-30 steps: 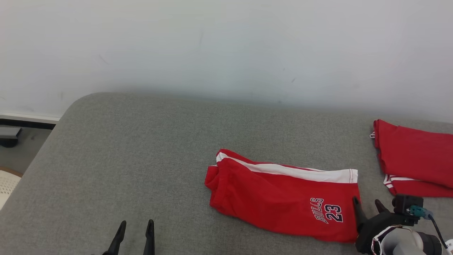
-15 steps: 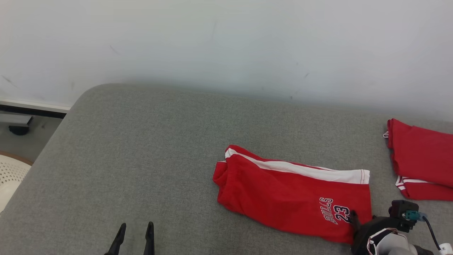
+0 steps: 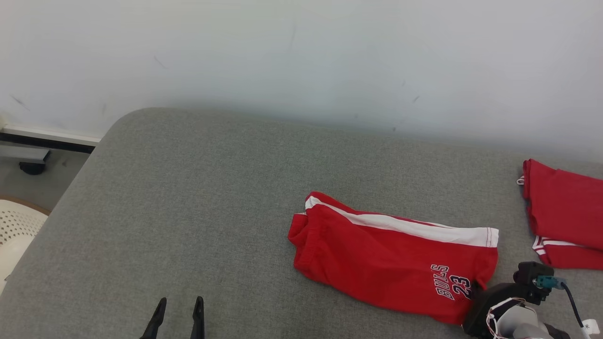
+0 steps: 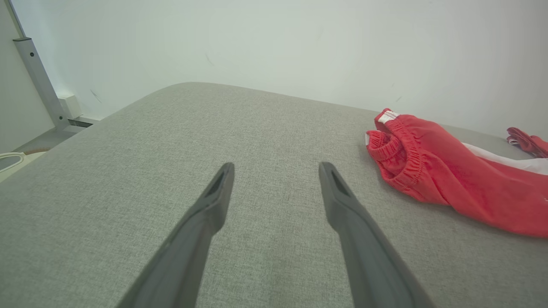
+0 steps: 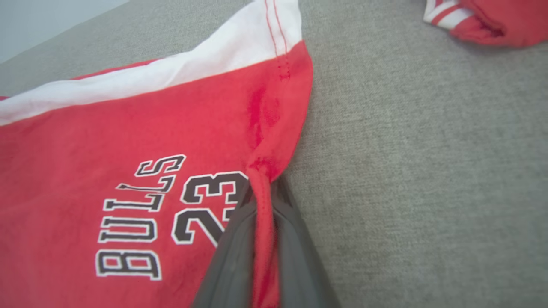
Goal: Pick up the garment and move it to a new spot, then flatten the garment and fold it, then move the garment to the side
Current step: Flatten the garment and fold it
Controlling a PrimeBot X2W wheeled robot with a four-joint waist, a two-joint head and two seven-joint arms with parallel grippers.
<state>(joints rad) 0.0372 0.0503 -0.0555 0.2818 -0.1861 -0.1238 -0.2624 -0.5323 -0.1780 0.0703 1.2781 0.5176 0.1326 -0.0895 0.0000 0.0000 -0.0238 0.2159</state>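
Right gripper [image 5: 262,188], spread beside the hem a second ago, now pinches the near hem corner of the red Bulls shorts [image 3: 386,259], so the grasp appears made and a lift can follow. The shorts lie on the grey cushion [image 3: 188,212], stretching left from the fingers. Left gripper [image 4: 276,171] is spread, well apart.

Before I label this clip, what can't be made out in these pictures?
Right pincer: head view, tips hidden by hem of red white-striped fabric shorts.
Second red folded garment: head view, cut off by right edge.
White perforated object: head view, cut by left edge, unidentifiable.
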